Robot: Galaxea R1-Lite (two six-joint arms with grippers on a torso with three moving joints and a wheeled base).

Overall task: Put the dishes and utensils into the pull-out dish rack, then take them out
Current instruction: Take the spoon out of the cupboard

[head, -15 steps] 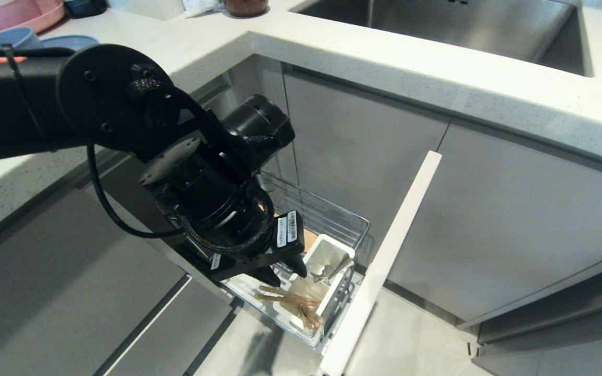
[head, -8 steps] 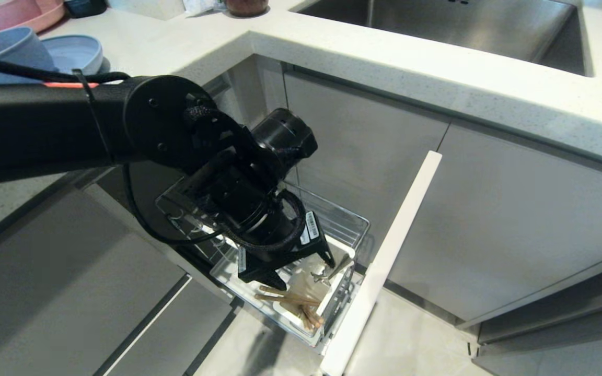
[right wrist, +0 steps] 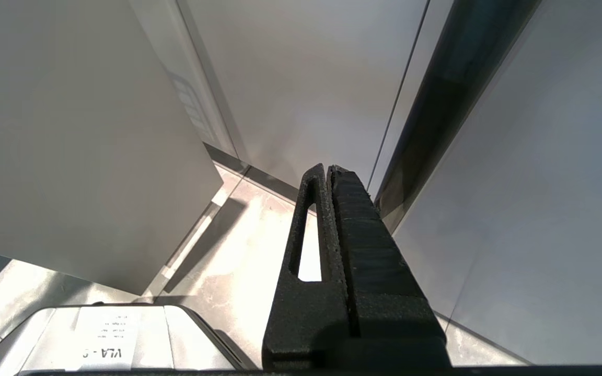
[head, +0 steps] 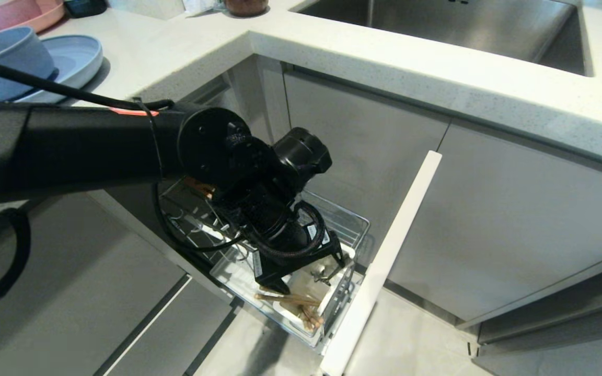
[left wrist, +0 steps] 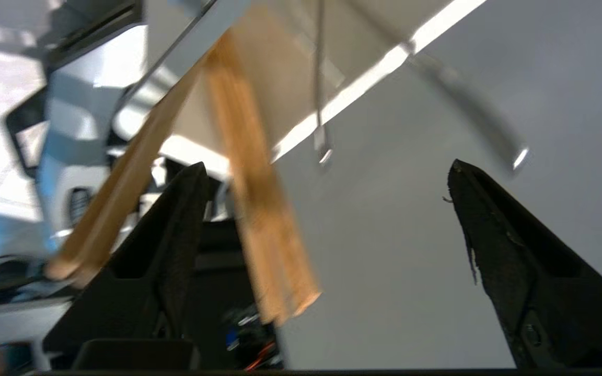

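Left gripper (head: 309, 271), fingers apart, hangs over white plastic cutlery caddy (head: 327, 298); thin light-brown wooden chopsticks (head: 293, 303) lean inside, loaded.

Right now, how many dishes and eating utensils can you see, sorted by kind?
Pale blue bowl: 1
Pale blue plate: 1
Pink dishes, partly out of frame: 2
Metal utensils: at least 2
Wooden chopsticks: several in a bundle, exact number unclear, counted as 1 bundle
Total: at least 7
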